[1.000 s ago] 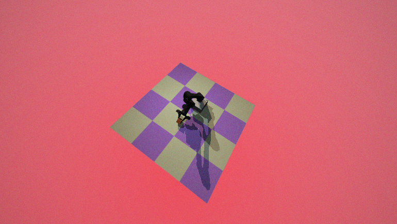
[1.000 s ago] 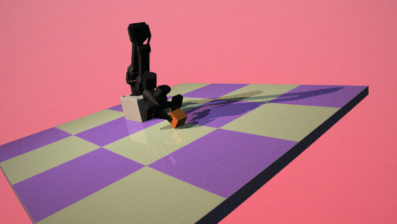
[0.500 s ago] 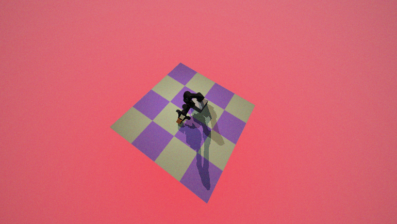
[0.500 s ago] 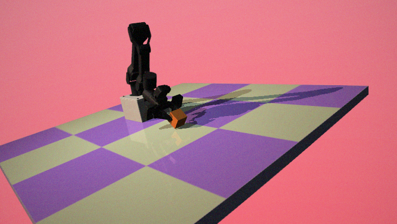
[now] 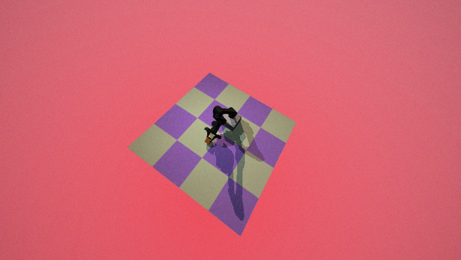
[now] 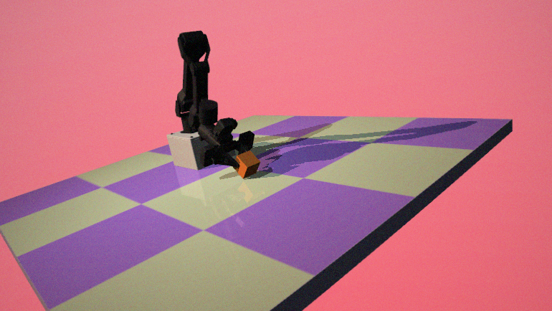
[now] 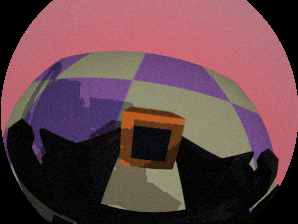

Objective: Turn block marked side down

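Observation:
The orange block (image 5: 208,141) (image 6: 247,165) (image 7: 152,140) is held tilted, low over the checkered table (image 5: 177,163) (image 6: 267,228) (image 7: 175,102). In the exterior view its lowest edge is close to the table; whether it touches cannot be told. Its marked side, a dark square (image 7: 151,144) in an orange border, faces back toward the wrist camera and does not show in the top and exterior views. My gripper (image 5: 208,139) (image 6: 243,162) (image 7: 149,135) is shut on the block, with one black finger at each side of it in the wrist view.
The arm's pale base box (image 5: 231,121) (image 6: 183,151) stands on the table behind the gripper. The arm rises above the base and reaches down to the block. Long shadows of the arm lie across the tiles. The table's dark edge (image 6: 386,220) shows at the right in the exterior view.

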Robot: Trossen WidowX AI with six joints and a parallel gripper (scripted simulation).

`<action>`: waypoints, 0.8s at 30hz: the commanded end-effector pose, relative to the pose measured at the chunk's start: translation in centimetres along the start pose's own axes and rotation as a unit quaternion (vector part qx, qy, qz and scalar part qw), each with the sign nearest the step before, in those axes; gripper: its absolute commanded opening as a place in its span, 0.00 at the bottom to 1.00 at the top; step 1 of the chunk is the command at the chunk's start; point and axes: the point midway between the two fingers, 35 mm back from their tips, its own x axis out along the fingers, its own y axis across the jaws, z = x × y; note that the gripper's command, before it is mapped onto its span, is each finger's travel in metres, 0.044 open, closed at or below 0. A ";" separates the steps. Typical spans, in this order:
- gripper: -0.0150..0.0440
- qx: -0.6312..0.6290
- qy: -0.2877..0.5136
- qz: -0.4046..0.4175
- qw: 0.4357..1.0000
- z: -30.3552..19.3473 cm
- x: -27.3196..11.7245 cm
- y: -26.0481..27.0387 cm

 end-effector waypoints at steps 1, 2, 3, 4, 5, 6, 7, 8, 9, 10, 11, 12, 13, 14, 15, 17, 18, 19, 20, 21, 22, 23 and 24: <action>0.43 0.000 0.000 0.000 1.000 0.0 0.0 0.0; 0.48 0.000 0.000 0.000 1.000 0.0 0.0 0.0; 0.52 0.000 0.000 0.000 1.000 0.0 0.0 0.0; 0.57 0.000 0.000 0.000 1.000 0.0 0.0 0.0; 0.61 0.000 0.000 0.000 1.000 0.0 0.0 0.0; 0.65 0.000 0.000 0.000 1.000 0.0 0.0 0.0; 0.70 0.000 0.000 0.000 1.000 0.0 0.0 0.0; 0.74 0.000 0.000 0.000 1.000 0.0 0.0 0.0; 0.79 0.000 0.000 0.000 1.000 0.0 0.0 0.0; 0.83 0.000 0.000 0.000 1.000 0.0 0.0 0.0; 0.88 0.000 0.000 0.000 1.000 0.0 0.0 0.0; 0.92 0.000 0.000 0.000 1.000 0.0 0.0 0.0; 0.97 0.000 0.000 0.000 1.000 0.0 0.0 0.0; 1.00 0.000 0.000 0.000 1.000 0.0 0.0 0.0; 1.00 0.000 0.000 0.000 1.000 0.0 0.0 0.0; 1.00 0.000 0.000 0.000 1.000 0.0 0.0 0.0; 1.00 0.000 0.000 0.000 1.000 0.0 0.0 0.0; 1.00 0.000 0.000 0.000 1.000 0.0 0.0 0.0; 1.00 0.000 0.000 0.000 1.000 0.0 0.0 0.0; 1.00 0.000 0.000 0.000 1.000 0.0 0.0 0.0; 1.00 0.000 0.000 0.000 1.000 0.0 0.0 0.0; 1.00 0.000 0.000 0.000 1.000 0.0 0.0 0.0; 1.00 0.000 0.000 0.000 1.000 0.0 0.0 0.0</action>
